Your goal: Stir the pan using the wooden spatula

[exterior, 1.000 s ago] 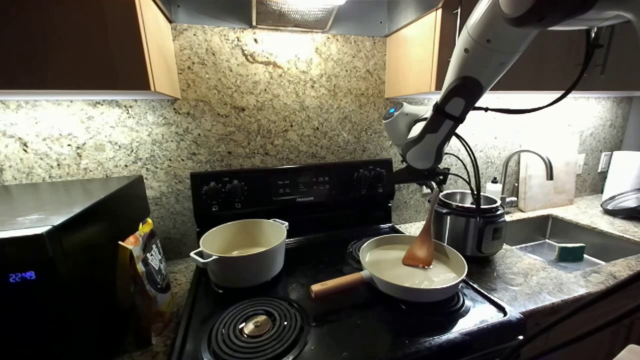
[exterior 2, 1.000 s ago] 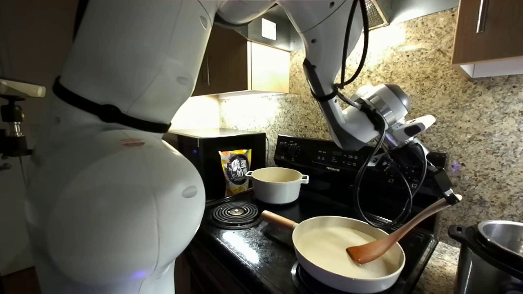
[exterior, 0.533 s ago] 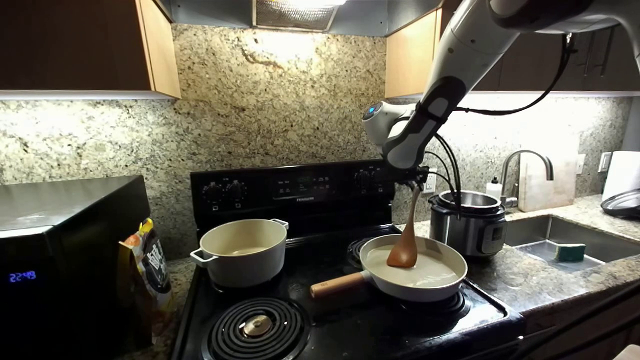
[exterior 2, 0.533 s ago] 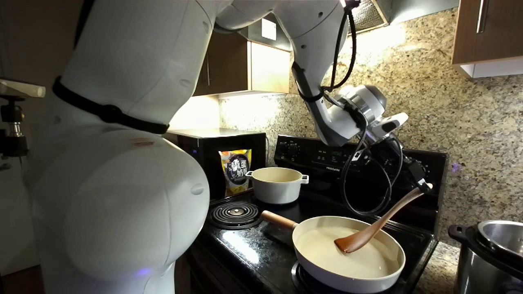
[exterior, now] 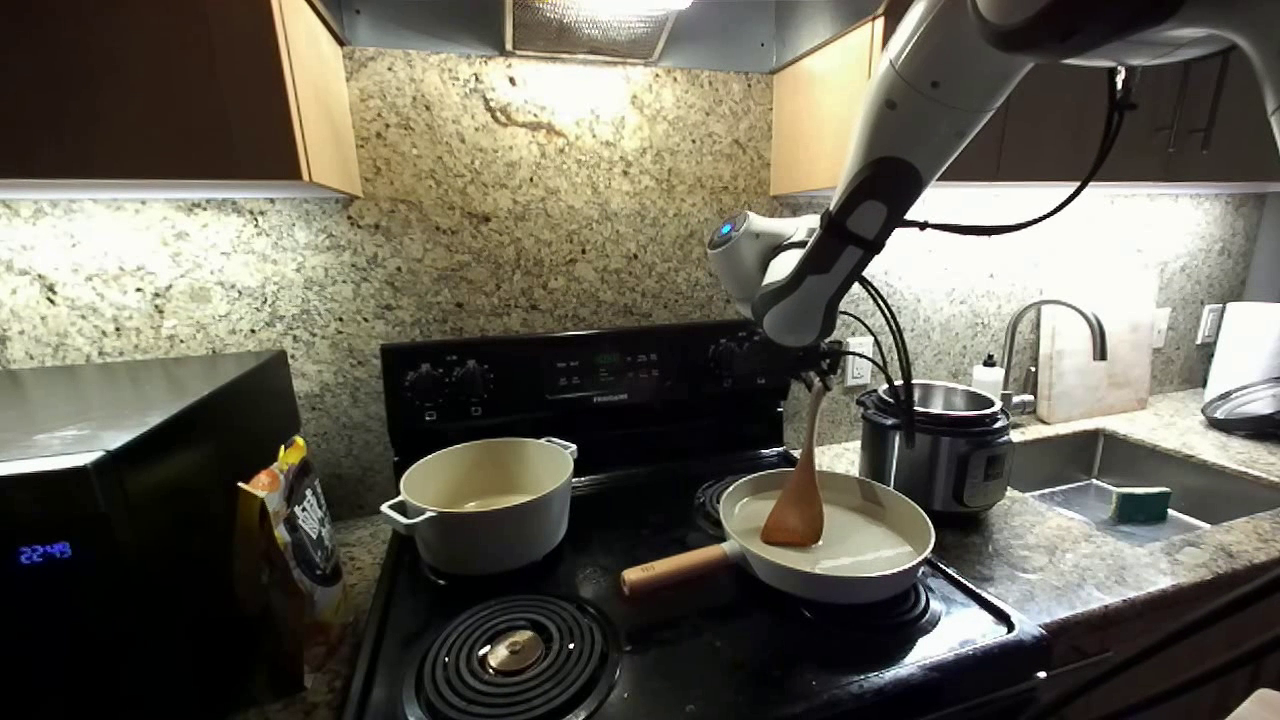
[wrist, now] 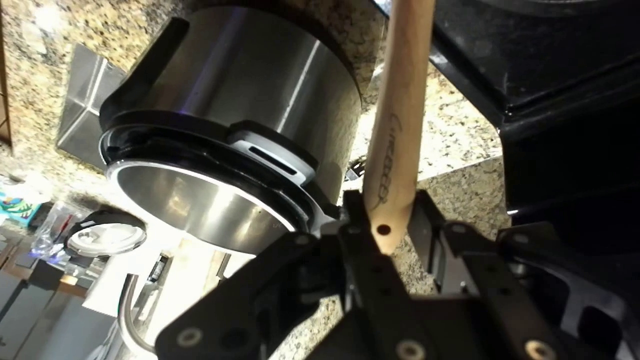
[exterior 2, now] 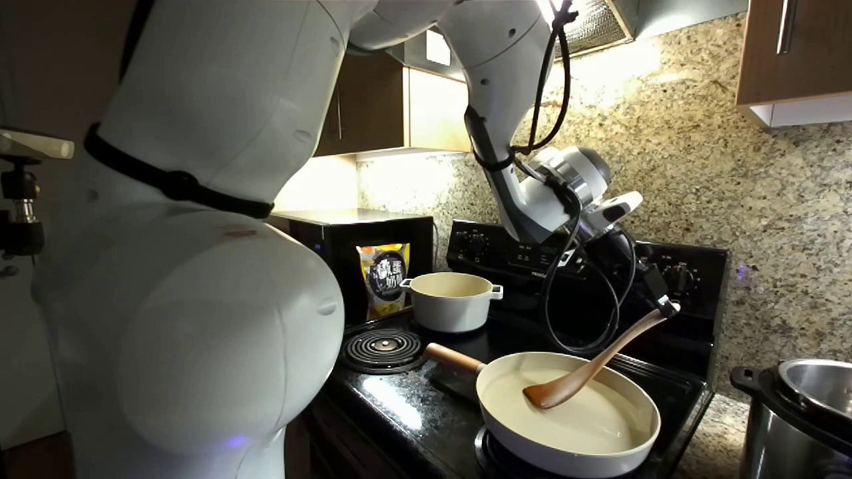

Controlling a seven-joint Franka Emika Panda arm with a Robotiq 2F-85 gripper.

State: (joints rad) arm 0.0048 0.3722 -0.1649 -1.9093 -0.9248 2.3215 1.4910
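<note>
The cream-white pan sits on a stove burner, its wooden handle pointing left; it also shows in an exterior view. The pan's inside is pale and glossy. The wooden spatula leans in the pan with its blade low inside, near the handle side; it also shows in an exterior view. My gripper is shut on the top end of the spatula's handle, above the pan's back rim in both exterior views. The blade is out of the wrist view.
A cream two-handled pot stands left of the pan at the back. A shiny steel pot stands on the counter to the right, large in the wrist view. The stove's control panel rises behind. A bare burner lies front left.
In both exterior views my gripper and the spatula have moved left, with the blade sweeping across the pan toward its handle side. The pan has not moved.
</note>
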